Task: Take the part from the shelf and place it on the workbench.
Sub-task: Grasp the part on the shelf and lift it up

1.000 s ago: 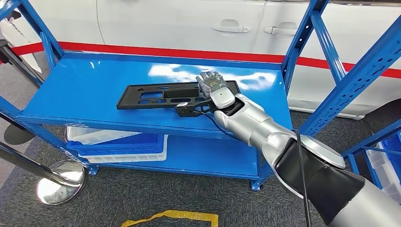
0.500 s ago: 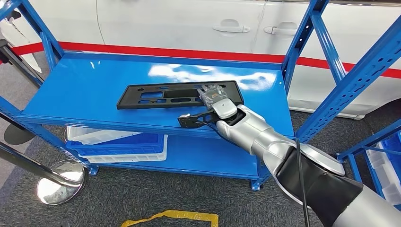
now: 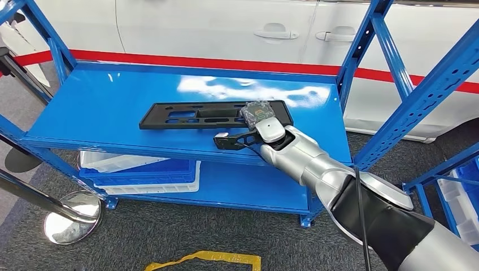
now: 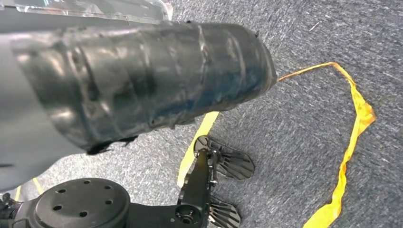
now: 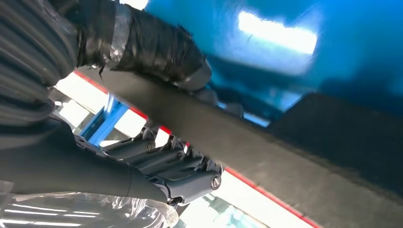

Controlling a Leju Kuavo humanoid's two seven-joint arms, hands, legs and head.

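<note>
The part (image 3: pixel 197 114) is a long flat black panel with cut-outs, lying on the blue shelf's top deck (image 3: pixel 101 113). My right hand (image 3: pixel 261 117) sits at the panel's right end. In the right wrist view the thumb (image 5: pixel 152 47) lies on one side of the part's edge (image 5: pixel 247 142) and the fingers (image 5: pixel 176 166) curl on the other side, so the hand grips it. A black bracket (image 3: pixel 229 139) at the wrist hangs over the shelf's front edge. My left hand (image 4: pixel 142 80) hangs above the carpet; its fingers are hidden.
Blue uprights (image 3: pixel 367 45) frame the shelf on the right, with a white car (image 3: pixel 226 28) behind. Blue and white bins (image 3: pixel 141 169) sit on the lower deck. A chrome stanchion base (image 3: pixel 73 217) stands at the left, and yellow tape (image 3: pixel 209 259) marks the carpet.
My right hand has drawn back toward the shelf's front edge and settled on the part's right end. That end has swung slightly toward the front.
</note>
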